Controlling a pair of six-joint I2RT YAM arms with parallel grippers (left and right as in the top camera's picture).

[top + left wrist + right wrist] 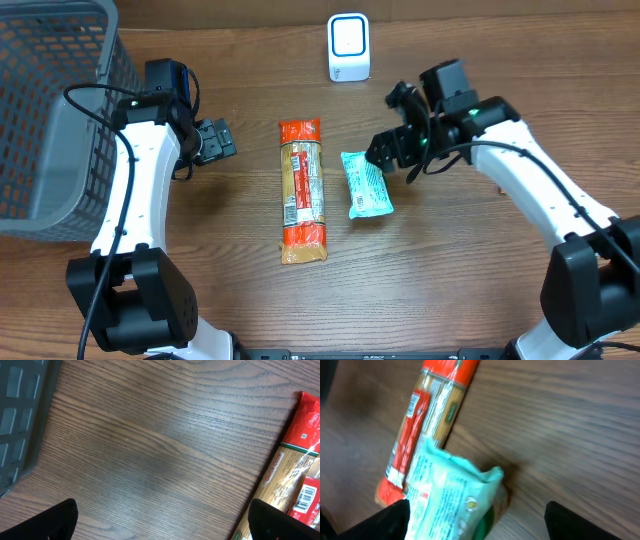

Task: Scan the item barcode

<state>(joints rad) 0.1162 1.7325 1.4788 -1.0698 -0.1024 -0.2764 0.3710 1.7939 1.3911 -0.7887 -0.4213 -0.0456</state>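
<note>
Judging nothing scanned yet: right gripper (386, 156) and left gripper (221, 140) both gape empty, the teal packet (366, 184) lying on the table (450, 290) below the scanner (349, 48).

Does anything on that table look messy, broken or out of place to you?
Nothing stands out. The pasta packet lies flat and looks intact. The green snack packet rests beside it, only slightly angled. The white scanner stands upright at the far edge. Nothing appears spilled or torn.
</note>
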